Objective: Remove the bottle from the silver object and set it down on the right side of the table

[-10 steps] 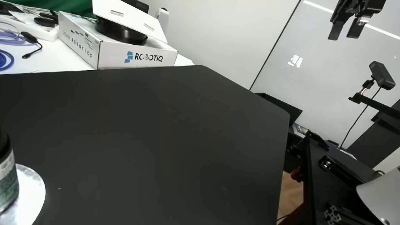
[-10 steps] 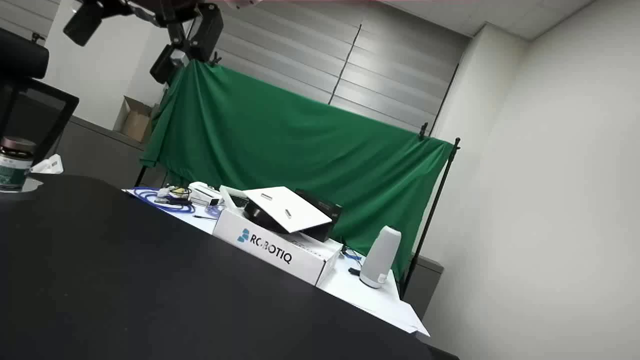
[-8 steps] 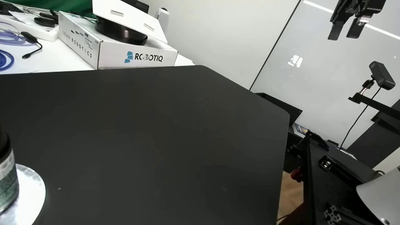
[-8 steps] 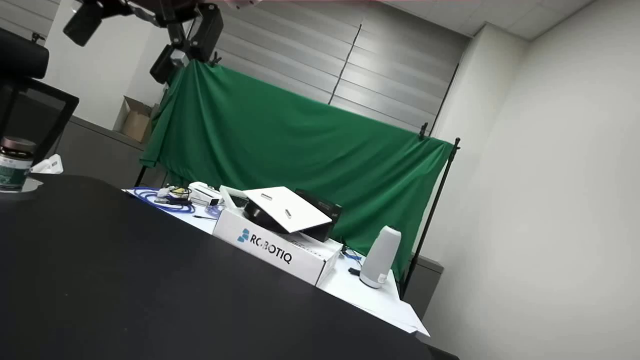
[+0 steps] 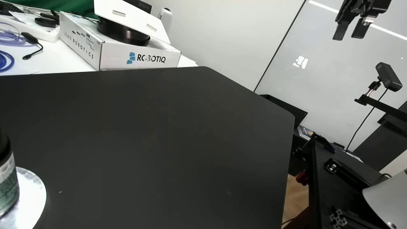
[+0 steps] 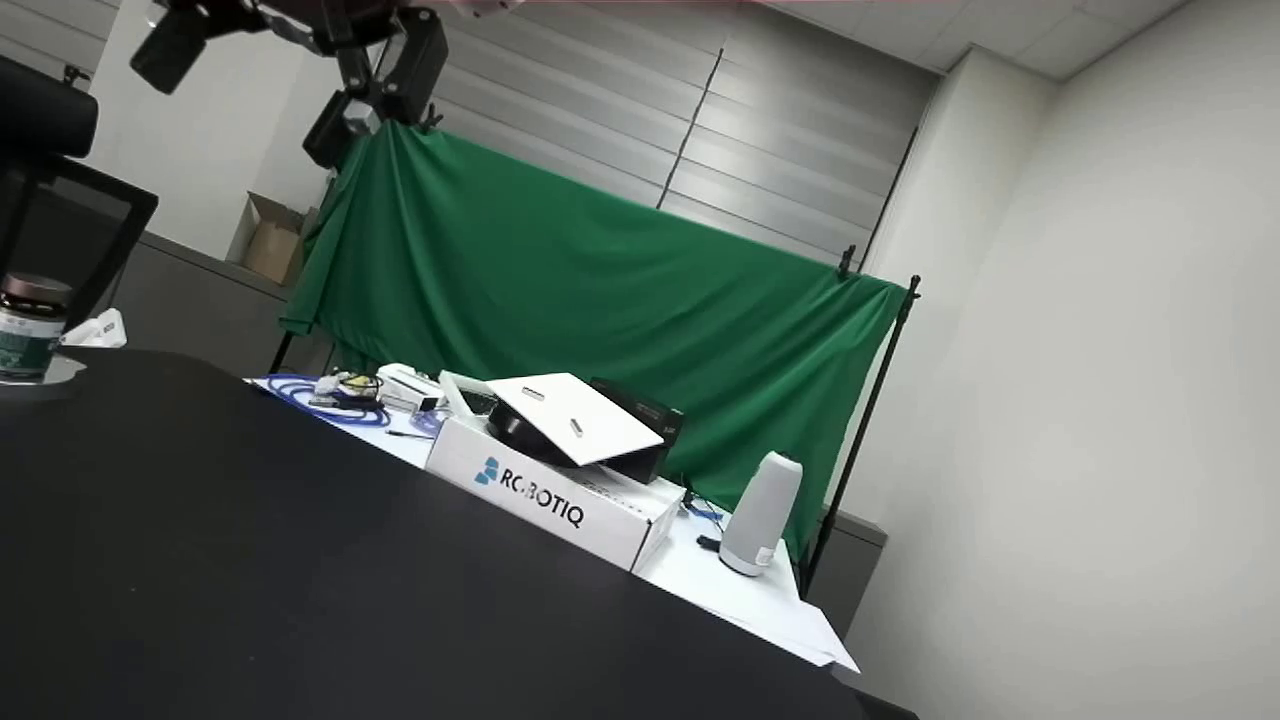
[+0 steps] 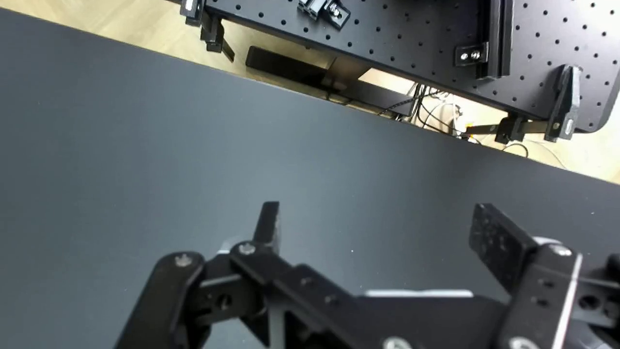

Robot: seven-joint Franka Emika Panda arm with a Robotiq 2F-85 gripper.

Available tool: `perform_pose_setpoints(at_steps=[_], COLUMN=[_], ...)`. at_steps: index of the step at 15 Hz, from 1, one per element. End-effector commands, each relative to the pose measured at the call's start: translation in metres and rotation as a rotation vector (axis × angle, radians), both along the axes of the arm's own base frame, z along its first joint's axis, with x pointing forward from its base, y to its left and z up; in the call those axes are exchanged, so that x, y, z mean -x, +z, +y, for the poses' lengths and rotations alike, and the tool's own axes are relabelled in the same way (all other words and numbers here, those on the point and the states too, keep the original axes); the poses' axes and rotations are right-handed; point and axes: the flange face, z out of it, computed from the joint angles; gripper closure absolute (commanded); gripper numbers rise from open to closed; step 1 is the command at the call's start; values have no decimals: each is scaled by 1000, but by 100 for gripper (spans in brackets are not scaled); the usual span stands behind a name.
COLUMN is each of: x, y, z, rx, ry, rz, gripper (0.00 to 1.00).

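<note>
The dark bottle (image 5: 8,187) with a greenish-white label stands upright on the round silver object (image 5: 33,197), cut off by the left edge in an exterior view. The bottle (image 6: 32,335) and the silver object (image 6: 65,372) also show at the left edge in an exterior view. In the wrist view I cannot make out either one. The black table (image 5: 159,143) carries them and fills much of the wrist view (image 7: 145,135). My gripper (image 5: 348,35) hangs high, well apart from the bottle. Its fingers are spread with nothing between them in the wrist view (image 7: 375,223).
A white Robotiq box (image 5: 140,58) with a tilted white plate (image 5: 133,19) stands on a white side table beyond the black table's edge. A camera on a mount (image 5: 388,77) stands beside the table. The perforated robot base (image 7: 411,39) lies across a gap from the table edge.
My gripper has shifted only very slightly, a few pixels to the left in an exterior view. The bottle and the silver object have not moved.
</note>
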Motion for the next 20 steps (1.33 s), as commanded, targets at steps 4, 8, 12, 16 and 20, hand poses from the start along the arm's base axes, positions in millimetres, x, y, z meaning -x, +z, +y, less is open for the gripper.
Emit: perform_pose_setpoints(at_steps=[4, 8, 12, 16, 20], x=[-78, -133, -158, -150, -155], y=[48, 68, 52, 34, 23], z=[40, 108, 192, 226, 249], rx=[115, 211, 226, 219, 226], ry=[87, 264, 527, 612, 676], rz=[-208, -298, -297, -271, -244], gripper=[0, 0, 0, 0, 0])
